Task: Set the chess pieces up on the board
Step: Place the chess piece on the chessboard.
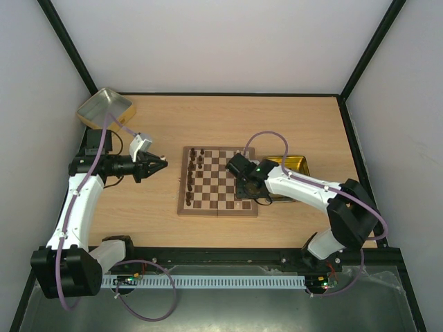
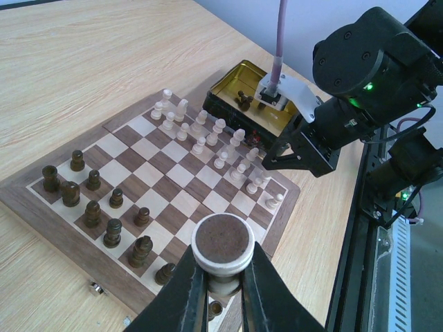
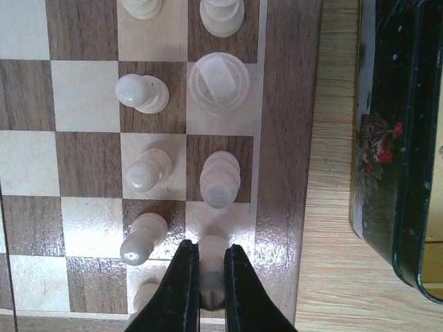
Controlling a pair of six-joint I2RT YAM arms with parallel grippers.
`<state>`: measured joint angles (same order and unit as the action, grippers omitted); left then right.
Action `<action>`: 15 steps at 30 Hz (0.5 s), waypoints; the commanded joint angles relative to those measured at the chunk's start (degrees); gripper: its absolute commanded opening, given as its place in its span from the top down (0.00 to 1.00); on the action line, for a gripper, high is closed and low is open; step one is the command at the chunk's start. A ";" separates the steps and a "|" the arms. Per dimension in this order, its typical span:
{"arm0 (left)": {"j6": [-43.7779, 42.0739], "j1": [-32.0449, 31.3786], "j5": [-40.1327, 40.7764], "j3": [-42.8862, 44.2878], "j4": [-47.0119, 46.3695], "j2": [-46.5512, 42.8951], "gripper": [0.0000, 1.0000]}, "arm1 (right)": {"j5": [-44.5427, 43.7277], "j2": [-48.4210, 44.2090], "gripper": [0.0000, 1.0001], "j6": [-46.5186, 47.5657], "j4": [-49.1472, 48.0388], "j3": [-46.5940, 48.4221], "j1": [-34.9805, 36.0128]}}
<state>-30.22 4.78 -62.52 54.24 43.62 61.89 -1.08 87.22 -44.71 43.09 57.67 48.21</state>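
Observation:
The board (image 1: 218,181) lies mid-table, with dark brown pieces (image 1: 194,173) along its left columns and pale cream pieces (image 2: 208,135) along its right side. My left gripper (image 1: 161,164) hangs left of the board, above the table. In the left wrist view it (image 2: 221,277) is shut on a cream piece (image 2: 221,238) whose brown felt base faces the camera. My right gripper (image 1: 243,187) is low over the board's right edge. In the right wrist view it (image 3: 205,266) is shut on a cream piece (image 3: 211,250) standing on an edge-column square, beside other cream pieces (image 3: 220,178).
A gold metal tin (image 1: 105,107) sits at the far left corner. A second tin (image 1: 296,164) lies right of the board, close to the right arm; it holds a dark piece (image 2: 243,100). Its dark wall (image 3: 387,138) is near the board's rim.

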 commanded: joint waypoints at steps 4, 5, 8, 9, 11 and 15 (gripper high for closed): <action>-0.57 -0.12 -0.91 -0.71 0.42 -0.08 0.98 | -0.59 1.18 0.98 0.98 -0.90 -1.54 -0.65; -0.62 -0.12 -0.92 -0.71 0.46 -0.12 0.98 | -0.63 1.24 0.98 1.02 -1.10 -1.59 -0.63; -0.72 -0.12 -0.93 -0.80 0.51 -0.27 0.98 | -0.04 1.45 0.98 0.95 -1.58 -1.77 -0.65; -0.79 -0.12 -0.90 -0.84 0.52 -0.35 0.98 | 0.14 1.58 0.98 0.90 -1.58 -1.74 -0.66; -0.81 -0.13 -0.86 -0.80 0.51 -0.28 0.98 | 0.35 1.72 0.98 0.87 -1.67 -1.67 -0.61; -1.05 -0.12 -1.00 -0.84 0.67 -0.02 0.98 | 0.32 1.83 0.96 0.60 -1.87 -1.62 -0.65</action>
<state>-30.30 4.78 -62.52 54.24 43.64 61.89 -0.60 87.90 -44.14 41.60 56.60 47.79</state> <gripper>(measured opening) 0.088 0.036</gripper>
